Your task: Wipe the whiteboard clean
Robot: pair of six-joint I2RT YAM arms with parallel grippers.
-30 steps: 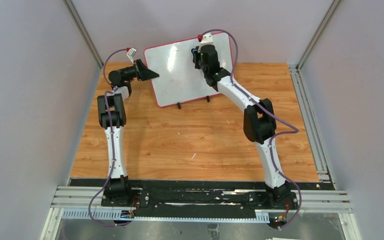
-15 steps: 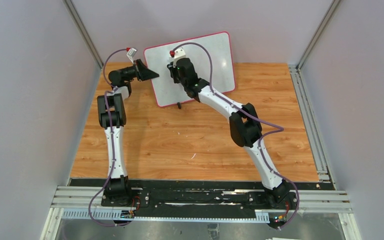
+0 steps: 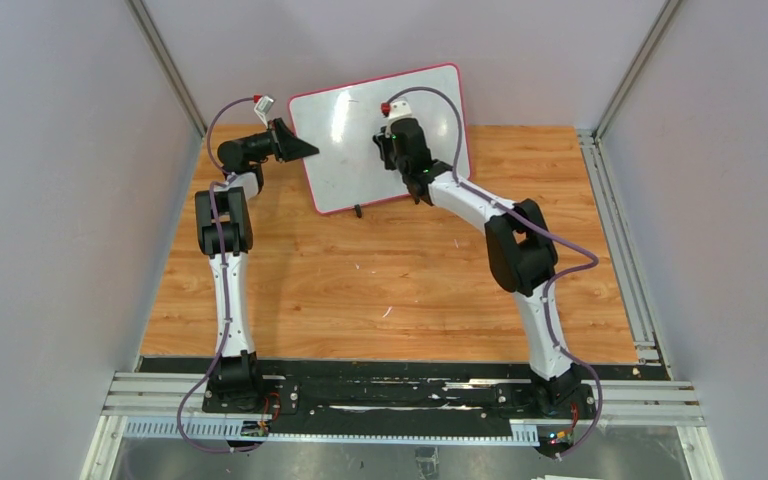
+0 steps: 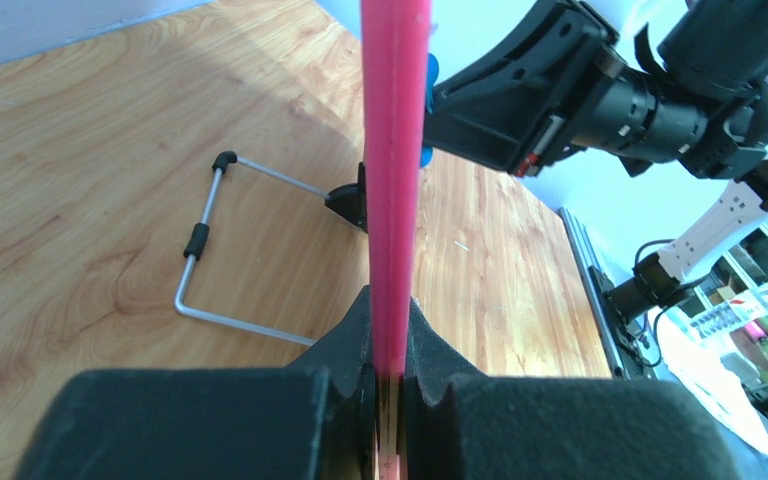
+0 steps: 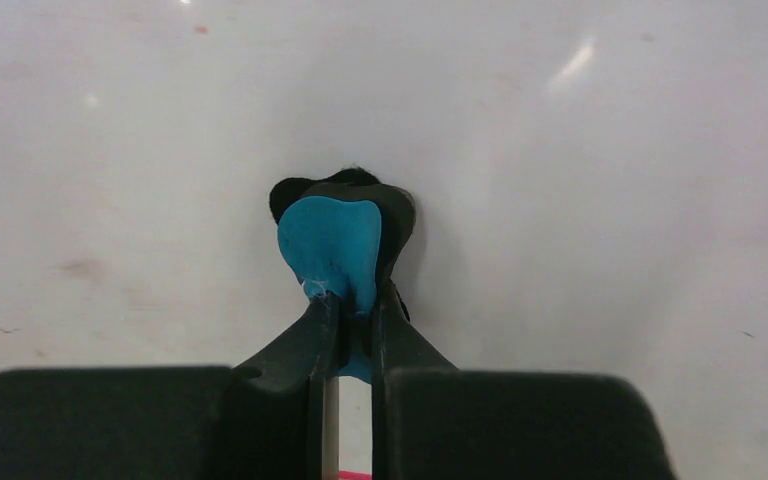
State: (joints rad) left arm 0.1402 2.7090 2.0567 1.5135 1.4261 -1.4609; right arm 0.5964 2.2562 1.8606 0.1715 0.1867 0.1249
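Your whiteboard [image 3: 345,140] stands at 12 o'clock on the surface [image 3: 380,290], with bare wood open toward 6 o'clock. Your left hand [image 3: 305,149] pinches its 9 o'clock edge (the pink frame [image 4: 393,150]). Your right hand [image 3: 388,148], clamped on the blue eraser [image 5: 330,245], has slid back toward 3 o'clock across the board.

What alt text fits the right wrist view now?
The right gripper is shut on a blue eraser, whose black pad sits against the glossy whiteboard that fills the view. The board looks nearly clean, with a faint reddish smudge at left and a red speck near the top.
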